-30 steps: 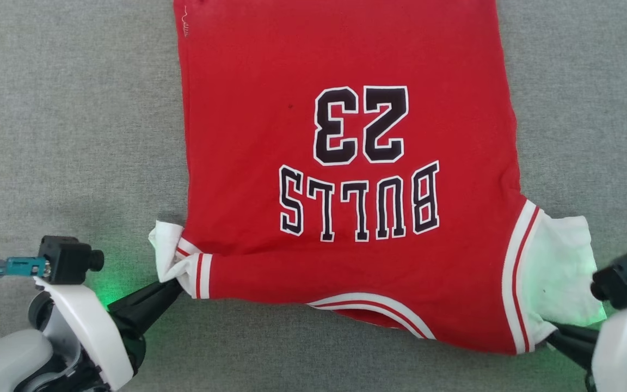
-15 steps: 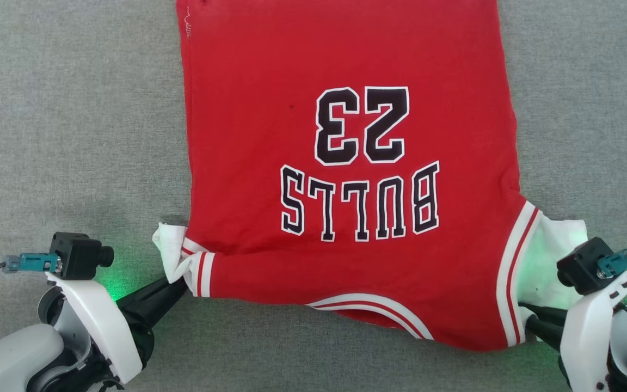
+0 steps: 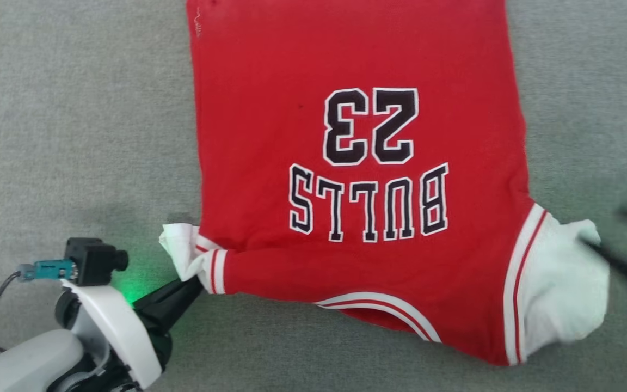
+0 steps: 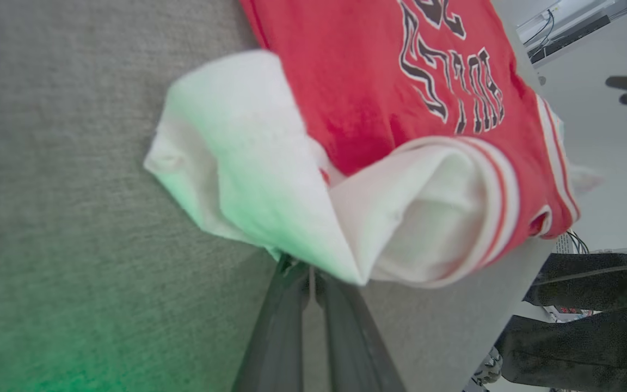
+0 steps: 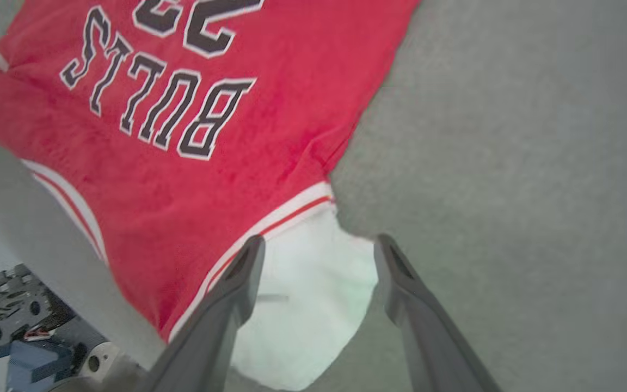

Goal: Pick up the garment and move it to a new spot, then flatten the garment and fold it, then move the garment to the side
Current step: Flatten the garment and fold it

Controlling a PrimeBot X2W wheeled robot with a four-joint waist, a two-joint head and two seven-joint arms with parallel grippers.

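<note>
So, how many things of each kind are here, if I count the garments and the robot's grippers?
garment: 1
grippers: 2, the left gripper and the right gripper
total: 3

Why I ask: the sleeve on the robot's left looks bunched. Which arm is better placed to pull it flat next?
Left. The left gripper's jaws are shut on that bunched white sleeve of the garment, so it could tug outward. The right gripper's jaws stand open over the other sleeve.
</note>
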